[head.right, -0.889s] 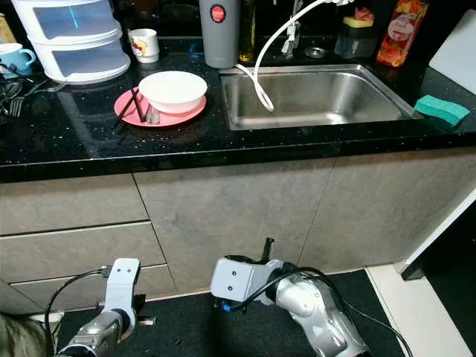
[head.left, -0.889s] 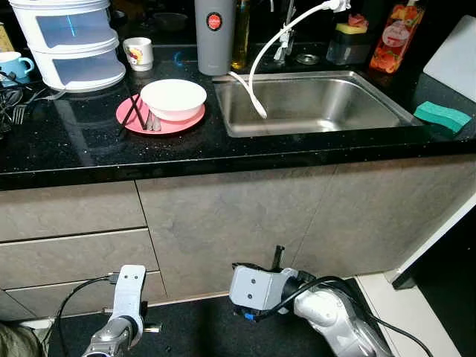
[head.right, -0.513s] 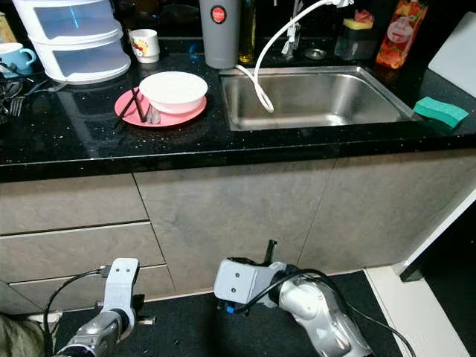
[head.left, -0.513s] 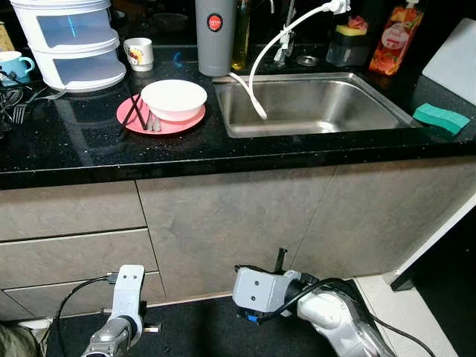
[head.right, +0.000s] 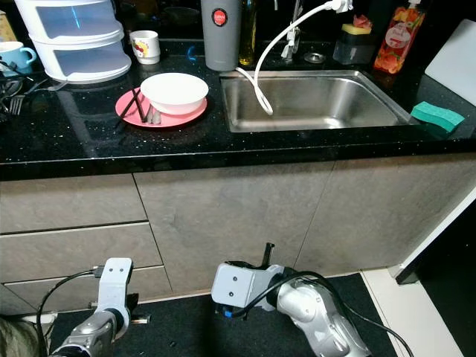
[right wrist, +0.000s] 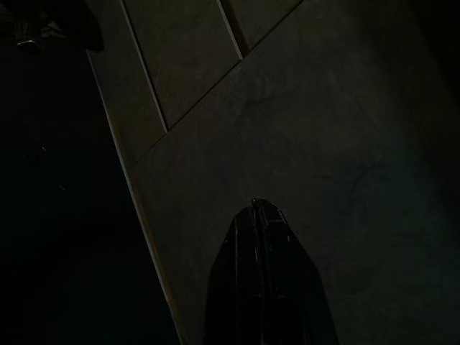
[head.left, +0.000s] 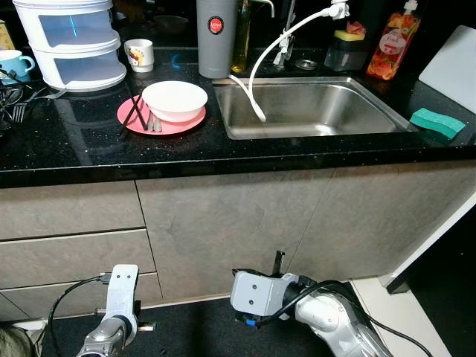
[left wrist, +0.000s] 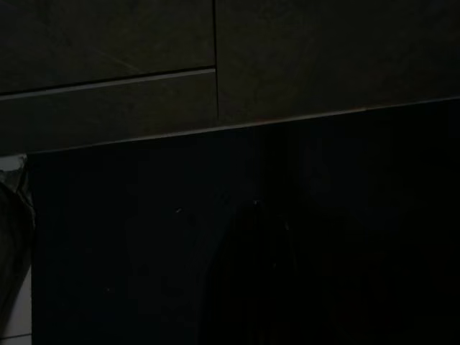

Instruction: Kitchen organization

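On the black counter point(head.left: 89, 145) a white bowl point(head.left: 175, 99) sits on a pink plate point(head.left: 182, 127), with dark chopsticks point(head.left: 134, 111) and a spoon lying on the plate's left side. To the right is the steel sink point(head.left: 312, 111), a white hose point(head.left: 256, 67) curling into it. A green sponge point(head.left: 439, 123) lies at the counter's right end. Both arms hang low in front of the cabinets. My right gripper point(right wrist: 262, 210) is shut on nothing, its tip pointing up at the cabinet front point(head.left: 279, 259). My left arm point(head.left: 119, 297) hangs idle at the lower left.
A white drawer unit point(head.left: 74, 41), a printed mug point(head.left: 139, 53), a blue cup point(head.left: 11, 65) and forks point(head.left: 18, 111) stand at the counter's back left. A grey tumbler point(head.left: 216, 37) and a red bottle point(head.left: 388, 48) flank the tap. Grey drawers point(head.left: 71, 256) face me over a dark floor mat.
The whole picture has shifted slightly, so the camera moved. My left wrist has hardly moved; the right arm stays low by the cabinet. Nothing on the counter moved.
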Tool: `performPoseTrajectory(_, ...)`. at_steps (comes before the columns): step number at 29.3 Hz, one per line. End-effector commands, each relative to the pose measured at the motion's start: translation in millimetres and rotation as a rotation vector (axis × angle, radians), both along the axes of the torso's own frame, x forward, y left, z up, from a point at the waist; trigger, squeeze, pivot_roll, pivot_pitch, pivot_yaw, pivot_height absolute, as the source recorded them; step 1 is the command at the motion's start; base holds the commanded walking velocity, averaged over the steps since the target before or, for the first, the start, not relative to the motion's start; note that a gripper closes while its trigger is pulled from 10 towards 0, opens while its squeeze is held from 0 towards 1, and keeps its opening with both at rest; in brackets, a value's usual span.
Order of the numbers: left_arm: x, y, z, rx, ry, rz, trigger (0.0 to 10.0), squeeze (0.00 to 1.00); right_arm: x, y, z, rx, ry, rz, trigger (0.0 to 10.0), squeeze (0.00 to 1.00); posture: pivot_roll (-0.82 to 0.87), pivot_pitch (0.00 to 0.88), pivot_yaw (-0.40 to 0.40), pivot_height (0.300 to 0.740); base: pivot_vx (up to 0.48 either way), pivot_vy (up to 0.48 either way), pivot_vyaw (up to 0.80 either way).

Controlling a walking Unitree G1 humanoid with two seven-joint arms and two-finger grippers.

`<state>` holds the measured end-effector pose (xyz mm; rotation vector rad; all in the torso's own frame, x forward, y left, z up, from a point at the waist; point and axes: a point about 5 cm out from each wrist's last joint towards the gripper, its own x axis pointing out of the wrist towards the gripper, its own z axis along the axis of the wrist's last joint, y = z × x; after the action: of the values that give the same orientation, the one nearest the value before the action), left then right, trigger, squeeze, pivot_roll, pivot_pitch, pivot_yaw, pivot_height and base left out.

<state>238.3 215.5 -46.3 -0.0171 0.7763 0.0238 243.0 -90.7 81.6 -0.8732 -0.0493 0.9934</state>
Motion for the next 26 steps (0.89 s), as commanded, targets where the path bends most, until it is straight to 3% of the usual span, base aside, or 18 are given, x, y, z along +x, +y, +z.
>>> performPoseTrajectory(1,1.5,-0.8,0.9,0.005,-0.002,-0.016,10.0,0.0,0.2,-0.2,1.1,-0.001,0.004,0.0,10.0,0.0,-0.09,0.029,-0.039,0.74,0.0,0.0,0.0)
performPoseTrajectory(26,0.9,-8.3,-1.0,0.007,0.002,-0.046,10.0,0.0,1.4,-0.5,0.4,-0.004,0.006,0.001,10.0,0.0,-0.12,0.046,-0.034,0.74,0.0,0.0,0.0)
